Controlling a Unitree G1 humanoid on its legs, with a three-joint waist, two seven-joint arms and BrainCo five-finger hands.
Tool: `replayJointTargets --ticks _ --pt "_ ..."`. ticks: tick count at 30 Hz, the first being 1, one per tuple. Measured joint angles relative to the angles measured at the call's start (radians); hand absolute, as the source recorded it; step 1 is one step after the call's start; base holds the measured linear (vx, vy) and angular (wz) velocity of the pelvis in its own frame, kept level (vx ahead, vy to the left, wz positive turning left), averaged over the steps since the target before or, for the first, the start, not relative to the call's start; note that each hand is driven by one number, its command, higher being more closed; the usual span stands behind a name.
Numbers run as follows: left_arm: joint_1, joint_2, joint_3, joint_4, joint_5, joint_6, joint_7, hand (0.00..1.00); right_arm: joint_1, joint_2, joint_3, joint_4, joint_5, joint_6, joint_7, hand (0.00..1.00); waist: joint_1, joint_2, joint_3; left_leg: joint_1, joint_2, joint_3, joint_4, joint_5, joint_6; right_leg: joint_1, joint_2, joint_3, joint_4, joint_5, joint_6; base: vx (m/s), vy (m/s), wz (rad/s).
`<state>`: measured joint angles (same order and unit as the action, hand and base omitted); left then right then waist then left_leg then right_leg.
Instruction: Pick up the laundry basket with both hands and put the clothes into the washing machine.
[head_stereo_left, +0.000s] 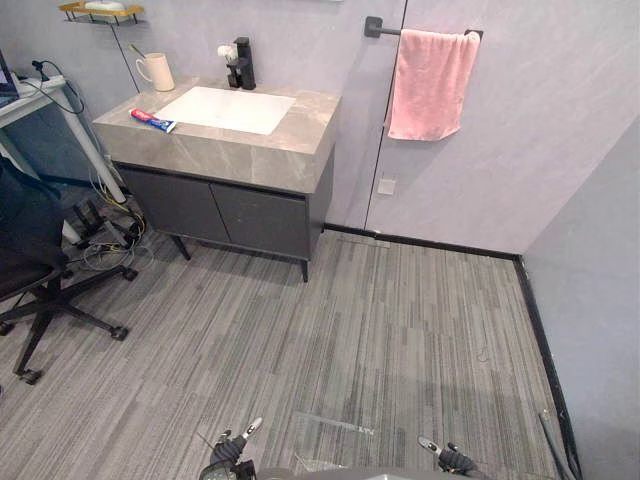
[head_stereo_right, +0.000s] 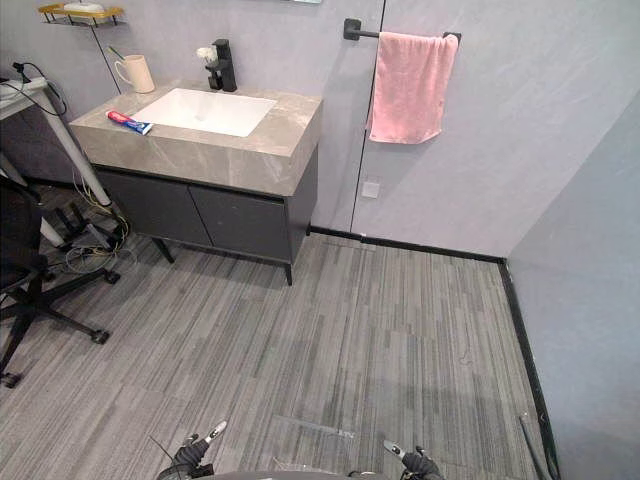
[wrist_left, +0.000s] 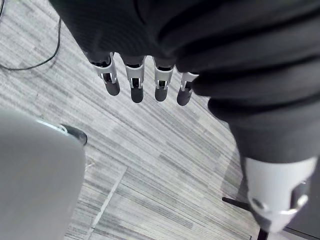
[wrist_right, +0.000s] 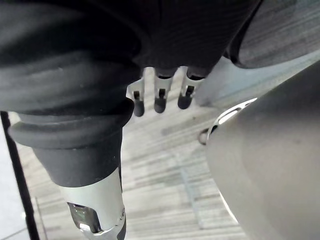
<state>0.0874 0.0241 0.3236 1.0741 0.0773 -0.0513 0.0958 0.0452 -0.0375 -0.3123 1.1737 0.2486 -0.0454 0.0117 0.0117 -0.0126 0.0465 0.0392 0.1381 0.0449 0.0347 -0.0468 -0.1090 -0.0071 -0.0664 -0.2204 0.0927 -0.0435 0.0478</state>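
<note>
My left hand (head_stereo_left: 229, 452) shows at the bottom edge of the left eye view, low over the grey striped floor (head_stereo_left: 380, 340). In the left wrist view its fingers (wrist_left: 136, 84) hang straight with nothing in them, and bare floor lies past them. My right hand (head_stereo_left: 451, 459) sits at the bottom edge further right. Its fingers (wrist_right: 160, 98) are straight too and hold nothing.
A grey vanity (head_stereo_left: 240, 190) with a white sink (head_stereo_left: 225, 108), a cup (head_stereo_left: 156, 71), a tap (head_stereo_left: 242, 63) and a toothpaste tube (head_stereo_left: 152, 120) stands against the back wall. A pink towel (head_stereo_left: 430, 85) hangs on a rail. A black office chair (head_stereo_left: 35, 270) and loose cables (head_stereo_left: 105, 235) are at the left.
</note>
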Motion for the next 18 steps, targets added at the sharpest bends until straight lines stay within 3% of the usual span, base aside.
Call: replayJointTargets --ticks 5,14,18 --pt "-0.004 0.025 -0.04 0.024 0.027 -0.001 -0.002 0.0 0.011 0.006 0.01 0.0 0.028 0.001 -0.012 0.0 -0.021 -0.009 -0.014 0.01 -0.036 -0.002 -0.079 0.042 0.018 0.007 -0.018 -0.009 -0.075 0.055 0.016 0.01 0.072 0.07" --pt "-0.008 0.05 -0.084 0.035 0.046 -0.002 -0.002 0.0 0.011 0.006 0.039 0.001 0.015 0.004 -0.013 0.0 -0.029 -0.016 -0.022 0.045 -0.059 0.004 -0.105 0.043 0.019 0.038 -0.037 -0.013 -0.101 0.065 0.029 0.02 0.034 0.0" --pt "-0.005 0.048 -0.089 0.037 -0.019 -0.002 -0.005 0.0 0.008 0.006 0.039 0.01 0.015 0.004 -0.012 0.0 -0.03 -0.016 -0.022 0.052 -0.058 0.011 -0.105 0.043 0.019 0.041 -0.036 -0.009 -0.102 0.067 0.03 -0.03 0.002 -0.04"
